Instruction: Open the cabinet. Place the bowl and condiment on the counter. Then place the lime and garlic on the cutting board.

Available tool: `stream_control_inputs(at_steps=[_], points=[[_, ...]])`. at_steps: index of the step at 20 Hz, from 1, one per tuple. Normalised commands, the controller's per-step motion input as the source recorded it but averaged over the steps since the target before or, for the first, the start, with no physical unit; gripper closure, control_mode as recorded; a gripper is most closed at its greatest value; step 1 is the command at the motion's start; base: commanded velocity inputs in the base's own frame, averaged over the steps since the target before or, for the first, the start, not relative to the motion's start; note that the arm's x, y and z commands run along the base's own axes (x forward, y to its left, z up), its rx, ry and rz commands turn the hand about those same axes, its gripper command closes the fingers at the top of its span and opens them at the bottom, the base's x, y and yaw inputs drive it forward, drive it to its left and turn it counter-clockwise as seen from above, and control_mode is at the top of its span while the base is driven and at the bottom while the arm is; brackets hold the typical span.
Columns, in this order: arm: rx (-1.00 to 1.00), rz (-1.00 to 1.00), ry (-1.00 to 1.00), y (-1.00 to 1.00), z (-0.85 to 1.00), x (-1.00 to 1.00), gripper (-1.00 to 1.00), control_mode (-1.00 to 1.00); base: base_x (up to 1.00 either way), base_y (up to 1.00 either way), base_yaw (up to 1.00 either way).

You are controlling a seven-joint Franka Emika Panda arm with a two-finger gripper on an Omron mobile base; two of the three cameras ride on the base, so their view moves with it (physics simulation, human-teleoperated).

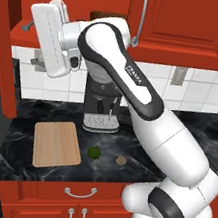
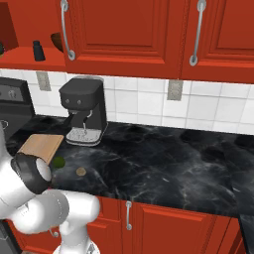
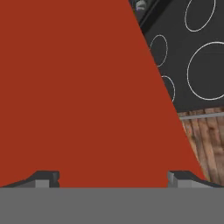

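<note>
- Bowl [image 2: 56, 40] first: I see its dark rim on the open cabinet [image 2: 30, 62] shelf, partly hidden behind the edge of the closed door, with the condiment [image 2: 37, 50] standing just beside it, further into the open bay.
- In the left base view the bowl [image 1: 99, 14] peeks out above my forearm, so it sits behind and to the right of the hand rather than in front of it.
- My gripper [image 3: 113, 178] has its fingers spread wide with nothing between them; it looks straight at the flat red face of the swung-out door [image 1: 7, 47].
- That is the relation I must fix: the hand faces left toward the door, while the shelf lies to its right, so I judge a turn back toward the bay comes before any reach.
- Below on the counter [image 1: 194, 126], the lime [image 1: 93, 152] and garlic [image 1: 121, 160] lie near each other, just right of the cutting board [image 1: 56, 144], not on it.
- Stove [image 3: 197, 57] rings show past the door's edge.
</note>
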Motion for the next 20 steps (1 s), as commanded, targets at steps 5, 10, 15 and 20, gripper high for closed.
stream_control_inputs(at_steps=[5, 10, 15, 20], points=[[0.08, -0.14, -0.03, -1.0, 0.0, -0.62, -1.0, -1.0, 0.0, 0.0, 0.0], [0.19, -0.19, -0.06, -1.0, 0.01, -0.43, -1.0, -1.0, 0.0, 0.0, 0.0], [0.2, -0.16, -0.1, -1.0, 0.0, -0.56, -1.0, -1.0, 0.0, 0.0, 0.0], [0.06, -0.18, -0.18, -0.75, -0.01, -0.54, -1.0, -1.0, 0.0, 0.0, 0.0]])
